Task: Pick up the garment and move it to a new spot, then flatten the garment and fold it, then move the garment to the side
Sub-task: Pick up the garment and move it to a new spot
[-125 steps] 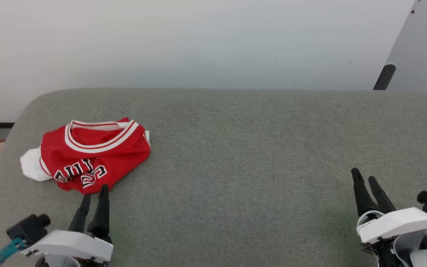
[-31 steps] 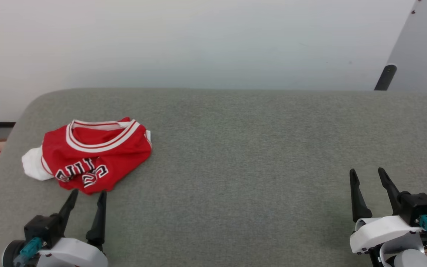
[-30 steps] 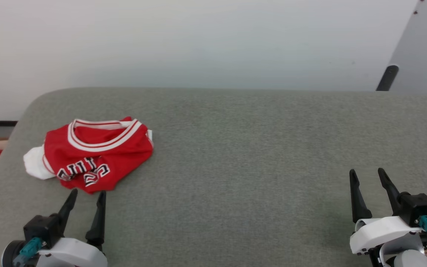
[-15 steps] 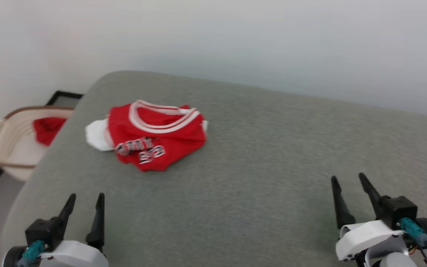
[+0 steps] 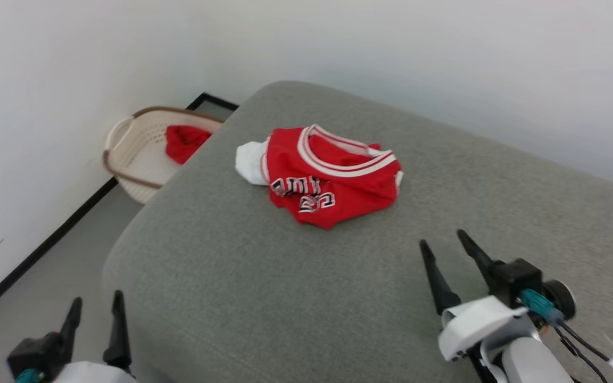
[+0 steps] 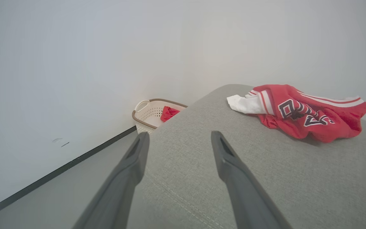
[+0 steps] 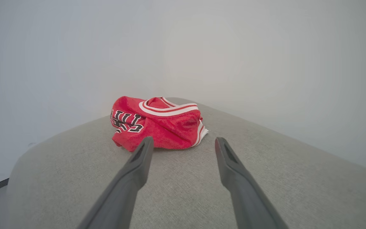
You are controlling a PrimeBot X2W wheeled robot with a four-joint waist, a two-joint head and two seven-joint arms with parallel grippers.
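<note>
Cream perforated plastic basket (image 6: 149, 116) beyond the spread left gripper (image 6: 179, 133) holds a red cloth (image 6: 169, 113). Right wrist view shows the red jersey garment (image 7: 160, 127), striped neck uppermost, before the spread right gripper (image 7: 183, 139).

Black lettering (image 5: 296, 186) with white outlines runs across the chest of a crumpled red shirt (image 5: 351, 183). Folds hide part of it. In the upper row the letters "ULL" can be made out. The lower row (image 5: 315, 202) is creased and too broken up to read.
</note>
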